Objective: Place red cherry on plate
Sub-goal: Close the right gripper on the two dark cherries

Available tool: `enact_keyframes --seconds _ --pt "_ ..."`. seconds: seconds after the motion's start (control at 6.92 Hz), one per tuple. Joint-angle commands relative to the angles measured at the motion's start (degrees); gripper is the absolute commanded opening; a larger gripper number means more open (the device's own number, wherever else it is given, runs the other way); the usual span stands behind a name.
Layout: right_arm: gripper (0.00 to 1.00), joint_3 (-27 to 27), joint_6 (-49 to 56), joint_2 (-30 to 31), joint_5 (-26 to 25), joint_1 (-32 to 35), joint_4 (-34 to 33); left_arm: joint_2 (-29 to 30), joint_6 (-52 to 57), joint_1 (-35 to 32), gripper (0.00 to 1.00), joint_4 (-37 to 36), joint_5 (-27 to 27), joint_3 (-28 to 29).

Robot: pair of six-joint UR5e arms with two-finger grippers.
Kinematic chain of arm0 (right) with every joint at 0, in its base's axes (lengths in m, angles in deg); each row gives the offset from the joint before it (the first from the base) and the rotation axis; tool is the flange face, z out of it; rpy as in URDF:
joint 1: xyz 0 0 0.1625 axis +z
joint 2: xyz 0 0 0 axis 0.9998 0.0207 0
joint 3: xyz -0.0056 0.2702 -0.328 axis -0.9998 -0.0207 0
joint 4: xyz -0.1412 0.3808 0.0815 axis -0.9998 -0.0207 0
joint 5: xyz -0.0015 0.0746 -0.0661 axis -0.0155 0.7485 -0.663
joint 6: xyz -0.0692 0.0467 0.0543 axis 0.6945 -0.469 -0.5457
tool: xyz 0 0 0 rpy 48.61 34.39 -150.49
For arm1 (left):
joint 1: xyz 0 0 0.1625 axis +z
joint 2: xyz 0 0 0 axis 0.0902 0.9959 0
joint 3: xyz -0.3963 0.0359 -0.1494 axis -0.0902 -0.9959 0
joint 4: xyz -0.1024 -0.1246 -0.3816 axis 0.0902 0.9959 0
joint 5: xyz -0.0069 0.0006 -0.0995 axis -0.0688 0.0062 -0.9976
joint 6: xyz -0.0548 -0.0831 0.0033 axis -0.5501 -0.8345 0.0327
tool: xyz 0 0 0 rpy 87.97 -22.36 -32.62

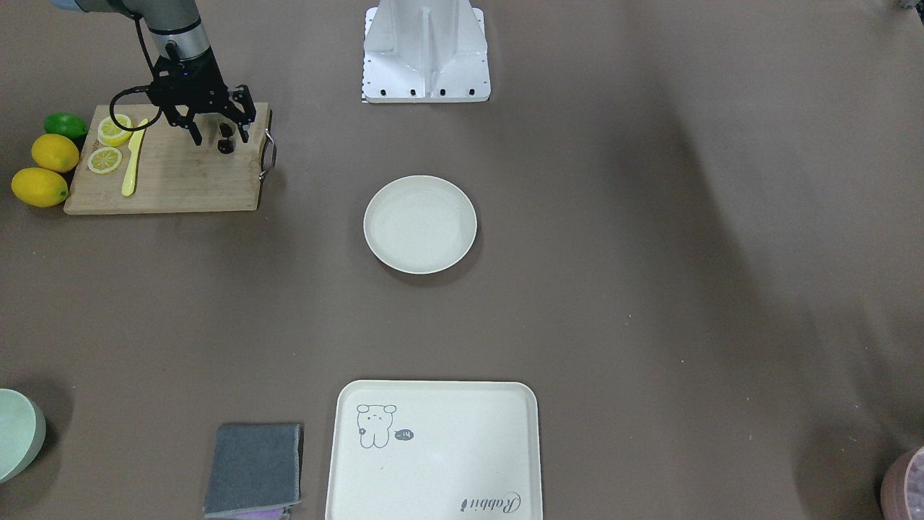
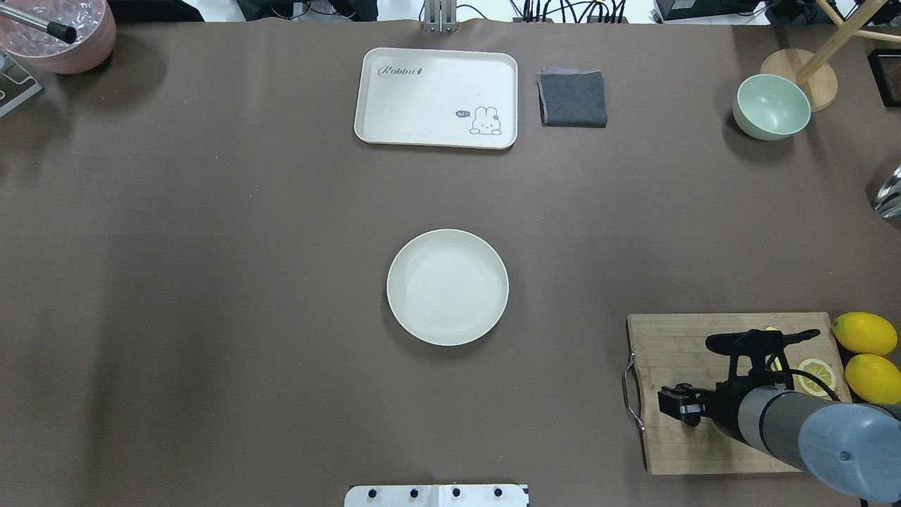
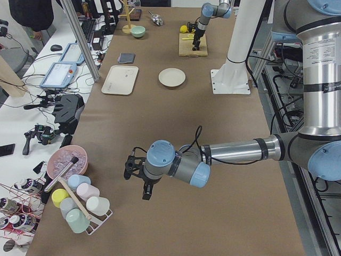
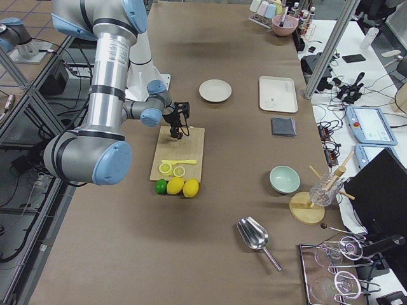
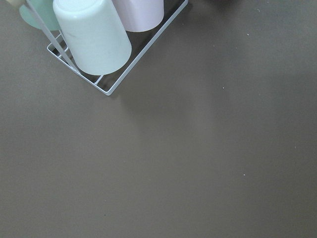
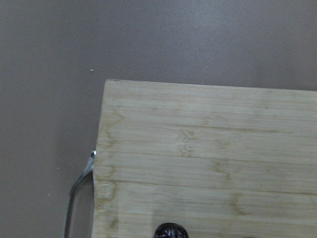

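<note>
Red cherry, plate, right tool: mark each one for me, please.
red cherry [image 1: 226,146], exterior front-facing view, on the lower dark fruit.
plate [image 1: 420,224], exterior front-facing view, on its bare middle.
right tool [image 1: 221,138], exterior front-facing view, midway between its open fingertips.

Cutting board pale grained wood, metal handle; plate matt cream; red cherry glossy dark.

Brown table; beside it a white cluttered desk; tiled floor beyond.
</note>
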Motion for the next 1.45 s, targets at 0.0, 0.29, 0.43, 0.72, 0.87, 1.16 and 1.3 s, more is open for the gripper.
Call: enact_keyframes --seconds 0.0,0.29,0.43,0.72,0.87,1.16,1.3 --pt "0.73 0.1 -0.1 2.5 -0.2 -0.4 2.7 0.5 0.0 0.0 0.98 -0.8 0.1 -0.1" --pt "0.42 0.1 -0.2 2.5 -0.4 -0.5 2.7 0.5 0.0 0.0 0.98 -0.8 0.0 -0.2" --pt "0.3 0.1 -0.3 2.6 -1.5 -1.1 2.6 0.6 0.0 0.0 0.98 -0.8 0.0 -0.2" --pt "0.29 0.1 -1.9 2.6 -3.4 -3.4 2.6 0.6 0.0 0.0 0.98 -0.8 0.1 -0.1" --pt "0.26 0.1 -2.4 2.6 -3.9 -4.0 2.6 0.6 0.0 -0.1 0.98 -0.8 0.0 -0.2" --pt "0.0 0.1 -2.4 2.7 -4.6 -4.8 2.5 0.5 0.0 -0.1 0.98 -0.8 0.0 -0.1" --pt "0.0 0.1 -2.4 2.7 -4.6 -4.8 2.5 0.5 0.0 -0.1 0.98 -0.8 0.0 -0.1"
